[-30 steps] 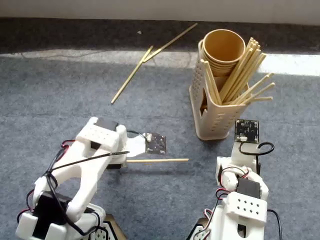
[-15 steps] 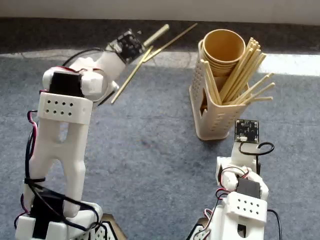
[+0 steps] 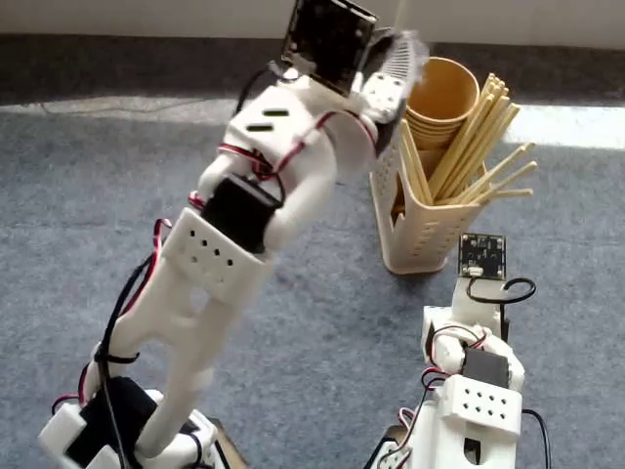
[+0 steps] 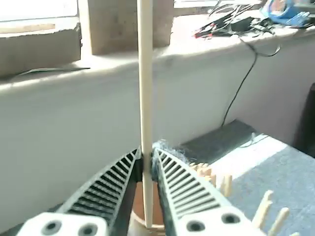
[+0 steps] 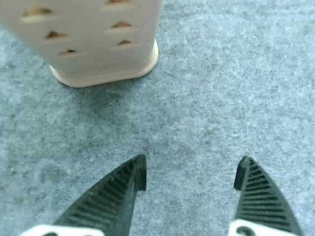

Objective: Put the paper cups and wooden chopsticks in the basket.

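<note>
- Underneath all, grey carpeted table (image 3: 322, 313); in the right wrist view, seen close, with the foot of the basket (image 5: 98, 44) standing on it.
- Stretched high across the high view, left arm (image 3: 244, 215), wrist up by the basket's rim.
- Upright toward the far right of the table, perforated cream basket (image 3: 410, 230); inside, a stack of paper cups (image 3: 444, 93) and a fan of wooden chopsticks (image 3: 479, 137) leaning out past the rim.
- Low on the near side of the basket, right arm (image 3: 474, 391); from its wrist, right gripper (image 5: 191, 172) with jaws spread wide, nothing between them, over the carpet near the basket's base.
- From the left wrist, left gripper (image 4: 146, 156) pinched tight on one chopstick (image 4: 144, 73), held upright and rising well past the fingertips against a pale wall (image 4: 74, 128); lower down, tips of the basket's chopsticks (image 4: 268, 206).
- In the high view, same gripper (image 3: 395, 61) blurred, close beside the cups' rim.
</note>
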